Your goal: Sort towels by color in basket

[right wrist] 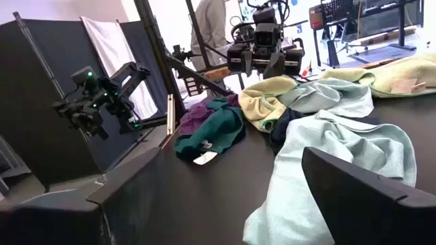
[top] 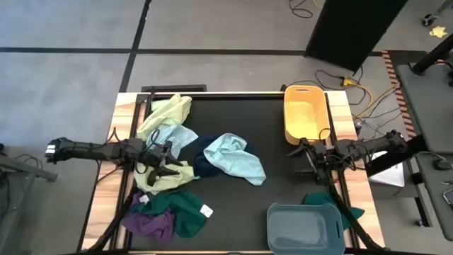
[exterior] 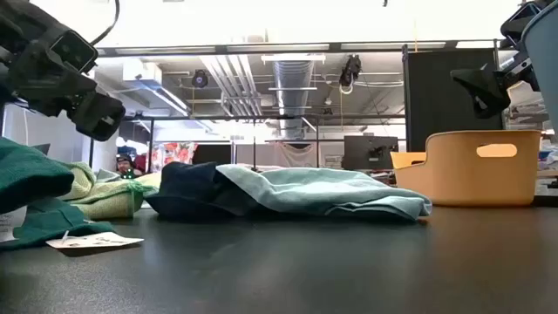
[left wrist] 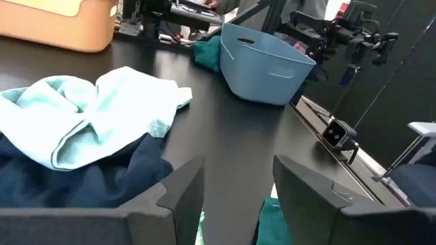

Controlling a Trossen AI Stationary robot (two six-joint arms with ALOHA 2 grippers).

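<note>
Light blue towel [top: 237,159] draped over a navy towel [top: 205,164] just ahead of the left end effector [top: 164,161], its fingers spread wide and empty, yellow-green towel [top: 166,177] beneath it, right end effector [top: 311,157] also spread, hovering between the yellow basket [top: 306,113] and blue basket [top: 304,228] on the counter [top: 283,184].

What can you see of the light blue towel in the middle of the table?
The light blue towel is a soft, crumpled cloth lying loosely bunched near the table's centre, folds heaped rather than flat. Its left part rests on a navy towel, overlapping it; the rest lies on the black tabletop. Neither gripper touches it: the left gripper is over the yellow-green towel beside it, fingers apart.
</note>
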